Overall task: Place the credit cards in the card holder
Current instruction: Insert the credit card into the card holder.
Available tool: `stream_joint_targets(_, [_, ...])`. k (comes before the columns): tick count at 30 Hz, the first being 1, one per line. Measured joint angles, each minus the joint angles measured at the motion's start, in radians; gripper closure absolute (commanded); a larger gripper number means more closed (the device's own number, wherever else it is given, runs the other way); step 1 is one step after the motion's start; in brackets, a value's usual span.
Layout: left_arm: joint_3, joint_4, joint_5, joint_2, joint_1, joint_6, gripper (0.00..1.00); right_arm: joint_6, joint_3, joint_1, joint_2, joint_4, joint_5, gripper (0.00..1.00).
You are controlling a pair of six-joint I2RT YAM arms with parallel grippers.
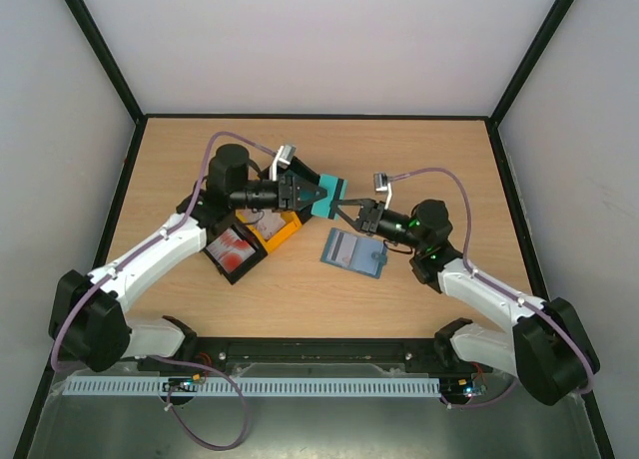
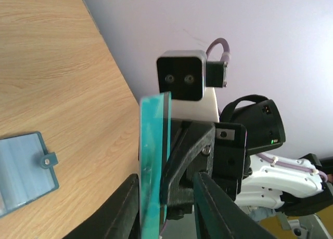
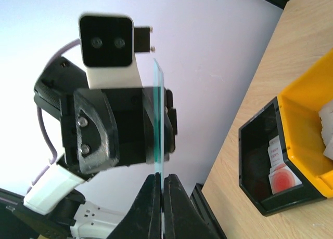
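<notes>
Card holder (image 1: 352,251) lies open on the wooden table (image 1: 300,309), pale walls around | credit cards (image 1: 232,251) in black tray (image 3: 257,166) left of it | just beyond it we note a teal card (image 1: 326,197) held roughly flat: right gripper (image 1: 344,211) clamped on it, left gripper (image 1: 312,194) jaws slightly parted around it | both arms reach inward.

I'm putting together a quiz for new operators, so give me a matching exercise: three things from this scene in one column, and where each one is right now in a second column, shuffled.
Things:
1. teal card
2. card holder
3. red and white cards

Places:
A. inside the black tray
B. lying on the table
C. up in the air, pinched in the right gripper

Pairs: 1-C, 2-B, 3-A.
</notes>
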Motion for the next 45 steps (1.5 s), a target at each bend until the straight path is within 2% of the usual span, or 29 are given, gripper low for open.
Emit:
stream_joint_targets(4, [-0.037,0.031,-0.014,-0.026,-0.014,-0.031,0.96,0.007,0.005,0.0,-0.02,-0.005,0.027,0.98])
stream_joint_targets(7, [-0.053,0.049,-0.038,-0.035,-0.025,-0.047,0.98,0.012,0.006,0.0,-0.029,-0.006,0.033,0.92])
stream_joint_targets(9, [-0.055,0.055,-0.051,-0.041,-0.032,-0.053,0.97,0.018,0.006,0.0,-0.031,-0.008,0.038,0.81])
stream_joint_targets(15, [-0.076,0.06,-0.096,-0.076,-0.056,-0.056,0.98,0.007,0.0,-0.001,-0.071,-0.063,0.084,0.37])
stream_joint_targets(17, [-0.085,0.048,-0.126,-0.084,-0.059,-0.054,0.98,-0.012,-0.004,-0.001,-0.1,-0.113,0.109,0.26])
stream_joint_targets(19, [-0.097,0.023,-0.175,-0.09,-0.059,-0.042,0.98,-0.045,-0.008,-0.001,-0.138,-0.185,0.145,0.19])
stream_joint_targets(24, [-0.155,-0.058,-0.325,-0.104,-0.059,-0.003,0.98,-0.162,-0.015,-0.001,-0.245,-0.461,0.303,0.19])
stream_joint_targets(27, [-0.175,-0.085,-0.372,-0.072,-0.063,0.019,0.97,-0.243,-0.015,-0.001,-0.277,-0.646,0.429,0.22])
stream_joint_targets(30, [-0.179,-0.074,-0.392,0.002,-0.087,0.027,0.98,-0.315,-0.012,-0.001,-0.261,-0.84,0.567,0.29])
stream_joint_targets(33, [-0.18,-0.053,-0.397,0.1,-0.139,0.034,0.98,-0.366,0.002,0.001,-0.208,-0.999,0.694,0.31])
stream_joint_targets(38, [-0.181,0.005,-0.394,0.25,-0.215,0.034,0.97,-0.403,0.024,0.051,-0.107,-1.128,0.821,0.32])
stream_joint_targets(45, [-0.18,0.097,-0.395,0.388,-0.258,0.032,0.98,-0.425,0.04,0.137,0.045,-1.154,0.873,0.31])
